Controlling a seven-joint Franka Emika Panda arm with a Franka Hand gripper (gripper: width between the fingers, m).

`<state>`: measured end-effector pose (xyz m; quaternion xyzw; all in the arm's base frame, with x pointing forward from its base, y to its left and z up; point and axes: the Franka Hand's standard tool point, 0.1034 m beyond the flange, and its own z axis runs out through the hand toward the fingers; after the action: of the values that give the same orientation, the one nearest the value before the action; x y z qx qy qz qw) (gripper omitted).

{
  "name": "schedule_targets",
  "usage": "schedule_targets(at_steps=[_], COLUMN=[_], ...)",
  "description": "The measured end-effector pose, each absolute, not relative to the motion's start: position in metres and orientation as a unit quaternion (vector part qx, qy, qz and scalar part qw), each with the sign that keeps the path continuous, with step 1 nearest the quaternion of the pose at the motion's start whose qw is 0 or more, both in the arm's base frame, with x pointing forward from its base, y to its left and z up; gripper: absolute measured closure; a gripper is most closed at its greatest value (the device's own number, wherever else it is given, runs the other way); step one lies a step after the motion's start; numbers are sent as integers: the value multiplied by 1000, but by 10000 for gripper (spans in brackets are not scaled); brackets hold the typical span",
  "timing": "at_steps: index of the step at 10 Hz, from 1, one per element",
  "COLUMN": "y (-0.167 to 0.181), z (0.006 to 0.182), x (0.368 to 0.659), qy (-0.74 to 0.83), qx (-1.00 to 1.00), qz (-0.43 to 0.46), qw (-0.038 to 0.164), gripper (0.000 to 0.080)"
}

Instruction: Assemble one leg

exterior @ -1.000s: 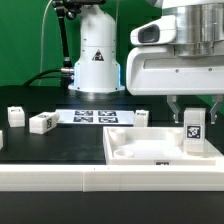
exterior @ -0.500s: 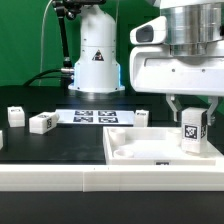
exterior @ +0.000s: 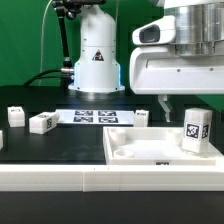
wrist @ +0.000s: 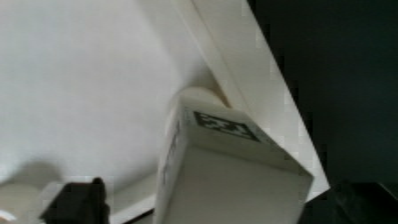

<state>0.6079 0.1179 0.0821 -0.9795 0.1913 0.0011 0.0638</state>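
Note:
A leg (exterior: 195, 131), a small white block with a black-and-white tag, stands upright in the corner of the large white tray (exterior: 140, 152) at the exterior view's right. My gripper (exterior: 193, 105) hangs just above it, open, with one finger (exterior: 165, 103) well clear of the leg's side. In the wrist view the leg (wrist: 240, 160) fills the gap between the two dark fingertips (wrist: 71, 200), with the tray's rim (wrist: 240, 60) beside it. A gap shows between the finger and the leg. The gripper (wrist: 217, 205) holds nothing.
Four more white legs lie on the black table: three at the exterior view's left (exterior: 15, 115) (exterior: 42, 122) and one behind the tray (exterior: 143, 117). The marker board (exterior: 95, 117) lies at the back centre, in front of the robot base (exterior: 97, 55).
The fingers have spread apart. The leg, gripped before, now stands free in the tray corner.

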Motion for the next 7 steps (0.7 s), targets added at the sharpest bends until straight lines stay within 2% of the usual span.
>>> schedule_targets(at_steps=[2,6,7], y=[119,127,128], z=[83,86,84], x=[607,608,605], qy=[66,-141,-165], qx=[-996,-990,-986], qz=[2,-30,-36], qw=[55,10,9], gripper=[151,150,150])
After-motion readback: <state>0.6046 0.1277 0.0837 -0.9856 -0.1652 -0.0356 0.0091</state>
